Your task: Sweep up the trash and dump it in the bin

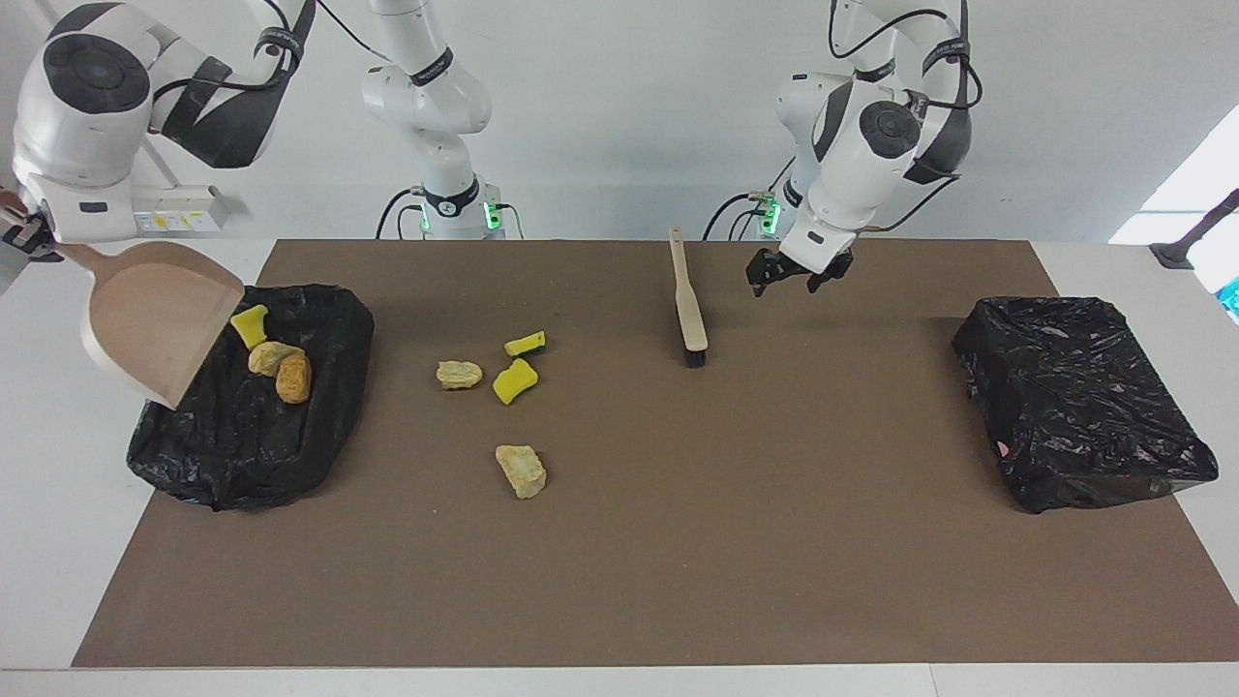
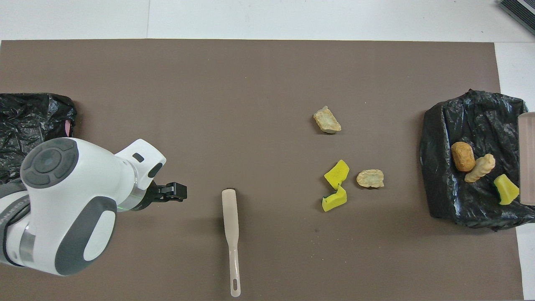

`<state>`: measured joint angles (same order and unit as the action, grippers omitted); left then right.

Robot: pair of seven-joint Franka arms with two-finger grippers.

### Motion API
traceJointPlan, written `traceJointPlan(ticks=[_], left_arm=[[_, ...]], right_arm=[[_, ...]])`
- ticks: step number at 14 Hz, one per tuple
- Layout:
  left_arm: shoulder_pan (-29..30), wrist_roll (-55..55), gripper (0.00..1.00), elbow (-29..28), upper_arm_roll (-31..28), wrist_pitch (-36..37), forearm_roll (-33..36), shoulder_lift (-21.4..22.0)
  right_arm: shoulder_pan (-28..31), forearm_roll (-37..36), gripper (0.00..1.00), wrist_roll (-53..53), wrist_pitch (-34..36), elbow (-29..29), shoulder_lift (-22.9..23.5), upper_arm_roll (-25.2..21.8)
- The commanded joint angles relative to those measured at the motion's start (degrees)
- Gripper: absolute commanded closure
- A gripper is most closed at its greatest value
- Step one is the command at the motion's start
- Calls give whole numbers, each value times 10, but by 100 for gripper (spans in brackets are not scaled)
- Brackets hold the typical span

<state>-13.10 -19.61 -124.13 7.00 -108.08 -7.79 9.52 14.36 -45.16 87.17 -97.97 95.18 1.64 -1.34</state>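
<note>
Item: trash, seven lumps counted. We tally three in the black-lined bin [image 1: 252,407] at the right arm's end of the table: a yellow wedge [image 1: 250,324], a beige chunk [image 1: 268,357] and an orange chunk [image 1: 293,377]. Four lie loose on the brown mat [image 1: 619,542]; in the facing view, from the mat's centre, they sit toward nine o'clock: a tan lump [image 1: 459,374], two yellow wedges [image 1: 515,380] [image 1: 526,343] and a pale chunk [image 1: 521,470]. We judge the job under half done; a further sweep and dump is left. Item: right gripper [image 1: 24,237], clamped on the handle of the beige dustpan [image 1: 155,319], which is tipped over the bin and shows no load. Item: left gripper [image 1: 796,271], spread wide, holding nothing, in the air beside the brush [image 1: 688,308], which lies flat on the mat, untouched. Item: a second black-lined bin [image 1: 1079,397] at the left arm's end, no trash visible in it.
</note>
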Motion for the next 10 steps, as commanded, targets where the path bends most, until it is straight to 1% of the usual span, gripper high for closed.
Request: traceJointPlan(ticks=[1, 3, 6, 9, 10], left_arm=[[46, 54, 0, 33, 6, 47, 29, 1], [77, 93, 0, 63, 6, 77, 34, 1], [121, 156, 0, 109, 6, 132, 35, 0], [147, 176, 0, 151, 6, 144, 40, -10], [146, 178, 0, 171, 6, 146, 63, -27]], right_arm=[[0, 69, 100, -1, 48, -22, -10, 1], [-1, 131, 100, -2, 50, -23, -11, 1], [-9, 198, 100, -16, 50, -17, -17, 3], [-12, 275, 100, -130, 52, 1, -29, 5], [-29, 297, 100, -178, 67, 7, -33, 10]])
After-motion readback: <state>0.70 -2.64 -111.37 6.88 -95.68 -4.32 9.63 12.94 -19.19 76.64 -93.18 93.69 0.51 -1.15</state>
